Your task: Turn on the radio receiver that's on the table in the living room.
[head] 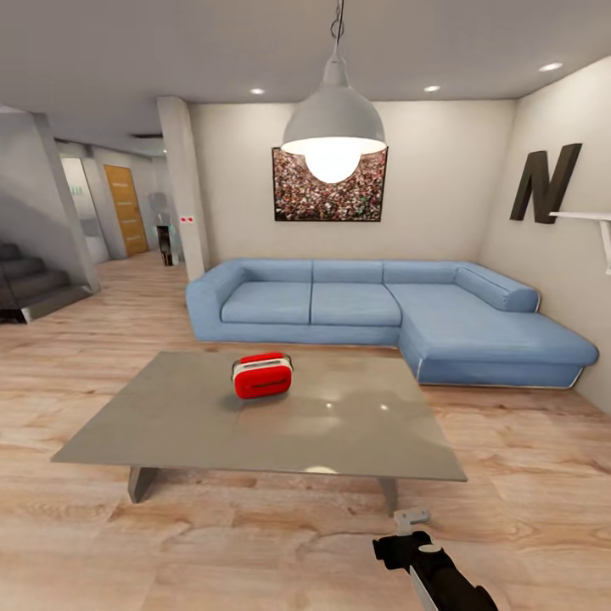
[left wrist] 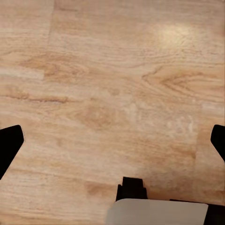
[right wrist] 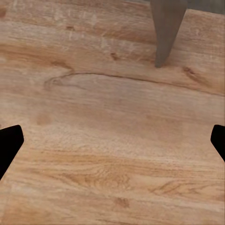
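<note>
The radio receiver [head: 262, 375] sits on the table [head: 170, 424], toward the far edge and a little left of the middle of that edge, well in from every corner. It is a small red box with white trim along its top, standing upright, with nothing touching it. The glossy grey tabletop around it throws back spots of ceiling light.

The table stands on the light wood floor [head: 526, 475] of the living room. Beyond its far edge runs a blue L-shaped sofa [head: 382, 310], apart from the table, with its long section reaching forward on the right. On the beige wall behind the sofa hangs a picture of a crowd [head: 293, 191], and a grey dome pendant lamp [head: 333, 127] glows in front of it. A large dark letter N [head: 543, 182] is fixed to the right-hand wall. Off to the left, a hallway leads to a wooden door [head: 126, 210], with dark steps [head: 25, 284] beside it.

The right arm [head: 441, 568] reaches up from below, short of the table's near edge, over bare floor.

From the right wrist, the right gripper [right wrist: 112, 140] points down at the planks with its two dark fingertips [right wrist: 9, 145] spread wide, gripping nothing; one angled grey table leg [right wrist: 166, 30] stands on the floor ahead of it. The left gripper [left wrist: 112, 143] also faces the floor, fingers [left wrist: 9, 145] equally far apart and empty, touching nothing.
</note>
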Robot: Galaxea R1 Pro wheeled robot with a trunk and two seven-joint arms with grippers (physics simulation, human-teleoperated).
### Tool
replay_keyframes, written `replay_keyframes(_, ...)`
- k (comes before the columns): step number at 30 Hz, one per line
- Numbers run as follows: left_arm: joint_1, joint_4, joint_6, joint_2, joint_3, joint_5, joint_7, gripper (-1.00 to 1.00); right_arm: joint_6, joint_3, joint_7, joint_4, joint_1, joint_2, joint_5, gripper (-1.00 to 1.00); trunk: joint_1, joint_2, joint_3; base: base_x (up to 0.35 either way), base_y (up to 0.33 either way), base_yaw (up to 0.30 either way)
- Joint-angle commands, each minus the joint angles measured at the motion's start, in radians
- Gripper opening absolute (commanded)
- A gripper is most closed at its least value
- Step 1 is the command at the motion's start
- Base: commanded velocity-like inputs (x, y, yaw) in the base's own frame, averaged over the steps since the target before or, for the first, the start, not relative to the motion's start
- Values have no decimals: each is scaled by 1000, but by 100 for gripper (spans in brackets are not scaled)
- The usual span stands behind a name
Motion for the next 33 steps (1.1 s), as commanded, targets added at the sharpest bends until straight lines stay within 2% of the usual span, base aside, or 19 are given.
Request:
replay_keyframes(1,0,0,0,0,0,0,0,100,0,0,0,0,0,0,0,100,0,0,0,253,225,0)
replay_keyframes(12,0,2,-9,-1,0,-1,0,100,0,0,0,0,0,0,0,100,0,0,0,100,66,0)
replay_keyframes(26,0,1,-9,4,3,1,0,100,0,0,0,0,0,0,0,100,0,0,0,298,57,0)
replay_keyframes(30,0,0,-10,6,53,3,-1,100,0,0,0,0,0,0,0,100,0,0,0,328,1,0)
replay_keyframes(33,0,-1,-10,6,76,4,-1,100,0,0,0,0,0,0,0,100,0,0,0,328,0,0)
